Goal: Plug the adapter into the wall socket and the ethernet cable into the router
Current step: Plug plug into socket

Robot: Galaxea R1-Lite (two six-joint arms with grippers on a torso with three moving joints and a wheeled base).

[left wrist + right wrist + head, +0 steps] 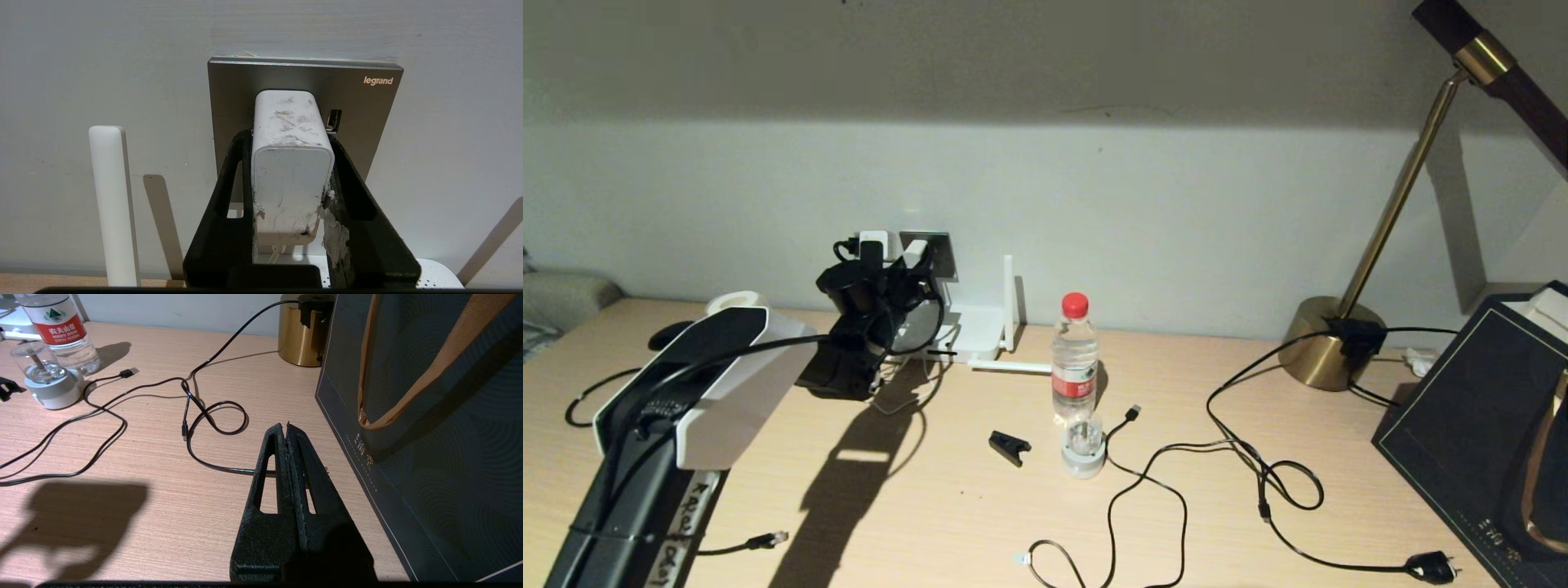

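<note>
Left gripper (291,175) pinches adapter (291,163) by its flat sides against socket (367,106): light, rigid, likely slippery.

adapter (291,179): scuffed white plastic | wall socket (367,106): brushed grey metallic plate | left gripper (290,134): rough matt black fingers | desk (931,506): pale wood grain | lamp base (1319,343): shiny brass
</note>
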